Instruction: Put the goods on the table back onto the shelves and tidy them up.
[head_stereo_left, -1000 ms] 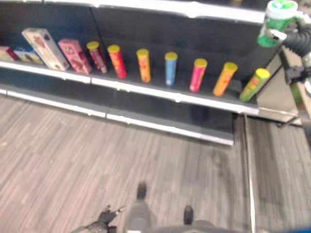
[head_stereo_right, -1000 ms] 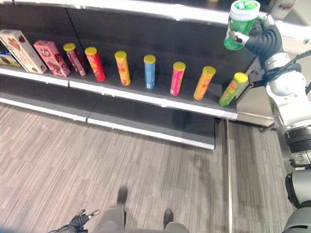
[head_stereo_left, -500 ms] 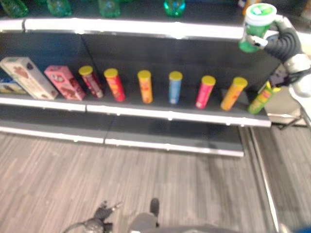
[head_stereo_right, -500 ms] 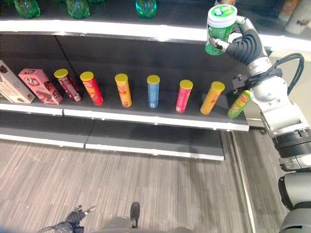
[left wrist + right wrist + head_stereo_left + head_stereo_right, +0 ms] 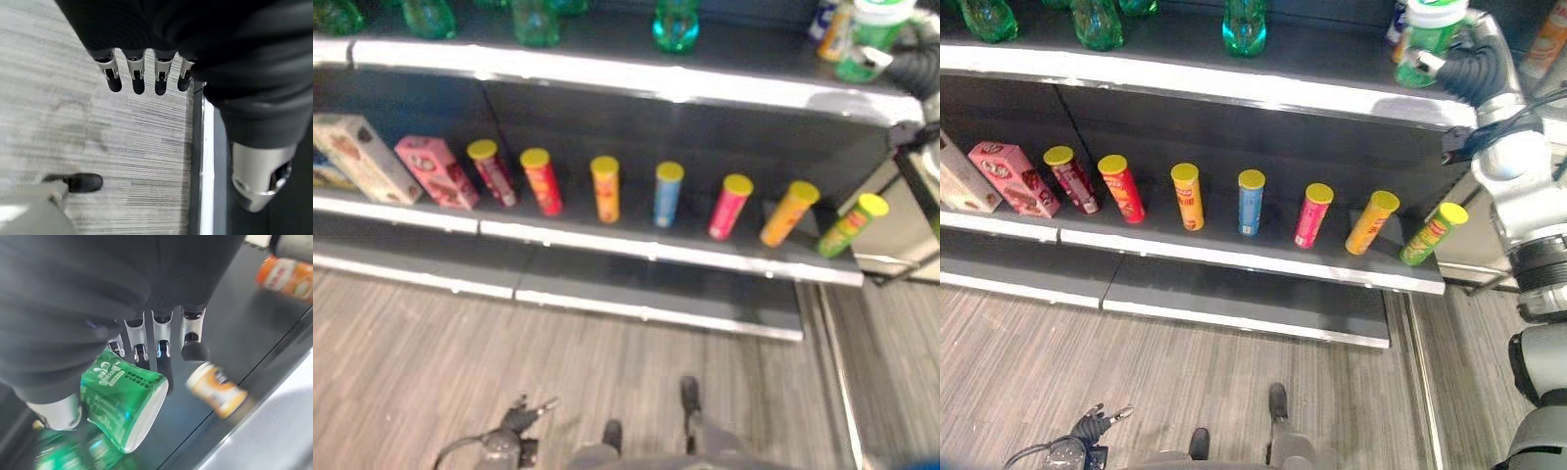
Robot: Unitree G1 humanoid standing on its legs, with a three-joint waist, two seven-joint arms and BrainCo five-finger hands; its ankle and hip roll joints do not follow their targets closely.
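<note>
Raised: right hand (image 5: 1464,67) fingers gripping green can (image 5: 1427,39), seemingly over top shelf (image 5: 1234,86).

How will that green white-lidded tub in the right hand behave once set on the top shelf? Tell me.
The green tub looks rigid, since the right hand doesn't dent it. Being round, it would probably roll if laid sideways. Upright on the top shelf, it should stand.

We are looking at a dark shelf rack (image 5: 1234,250) standing on a grey striped floor (image 5: 1185,382). Seven yellow-capped tubes (image 5: 1251,202) are standing in a row on the middle shelf, two boxes (image 5: 1013,178) leaning beside them. Green bottles (image 5: 1245,22), possibly glass, are sitting above.
</note>
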